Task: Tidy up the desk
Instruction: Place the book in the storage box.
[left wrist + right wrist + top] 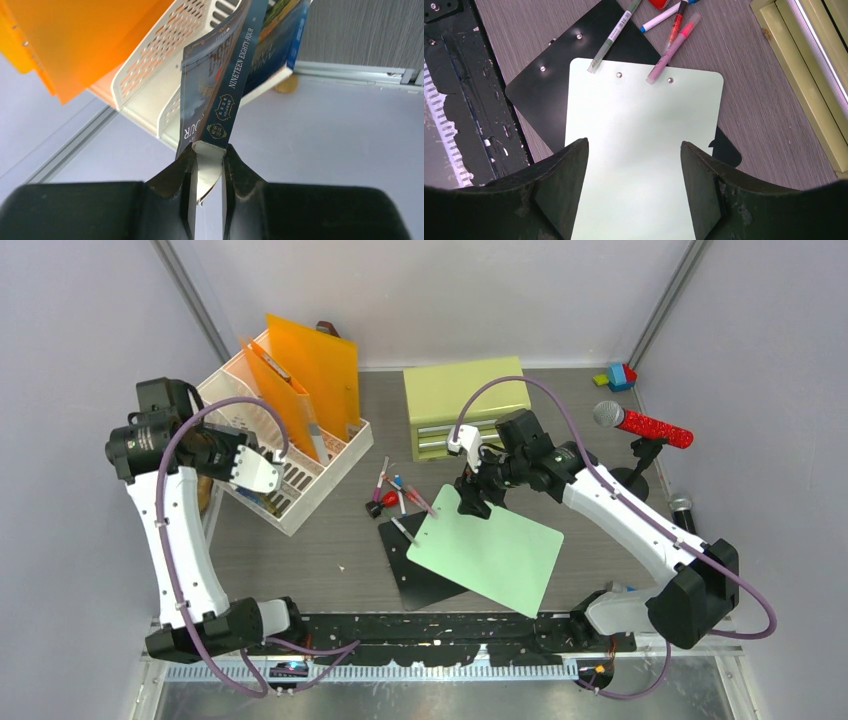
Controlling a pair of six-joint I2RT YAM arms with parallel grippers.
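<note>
Left gripper point(210, 153) pinches a glossy paperback point(220, 85) by its spine; right gripper point(634, 146) gapes over a smooth, round-cornered, probably plastic green clipboard point(644, 110).

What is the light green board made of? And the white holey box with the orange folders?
The light green board looks like smooth matte plastic: thin, flat, rounded corners, with shiny metal rivets. The white rack seems hard plastic, moulded with slots; possibly painted metal.
</note>
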